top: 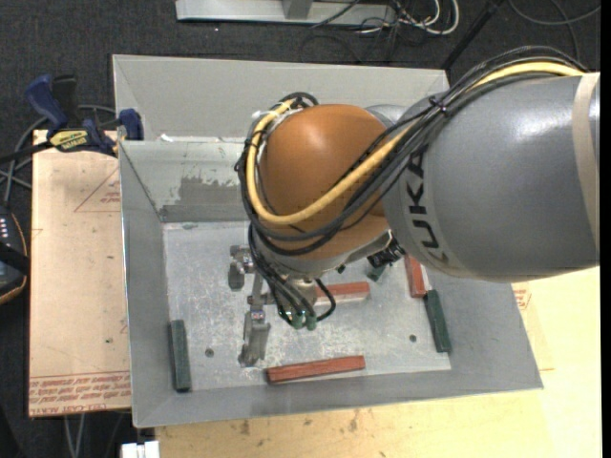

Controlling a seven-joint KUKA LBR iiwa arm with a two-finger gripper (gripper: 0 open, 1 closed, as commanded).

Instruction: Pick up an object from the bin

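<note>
My gripper (245, 313) hangs below the orange dome over the left-middle of the bin floor. It is open, and bare floor shows between its two metal fingers (253, 340). A red-brown bar (315, 369) lies flat near the front wall, just right of the lower finger and apart from it. A second red bar (349, 292) lies to the gripper's right, partly hidden under the wrist cables. Nothing is between the fingers.
A dark green bar (179, 355) lies along the left wall near the front. Another dark green bar (437, 321) and a short red piece (414, 277) lie by the right wall. The arm and its dome hide the middle and back right of the bin.
</note>
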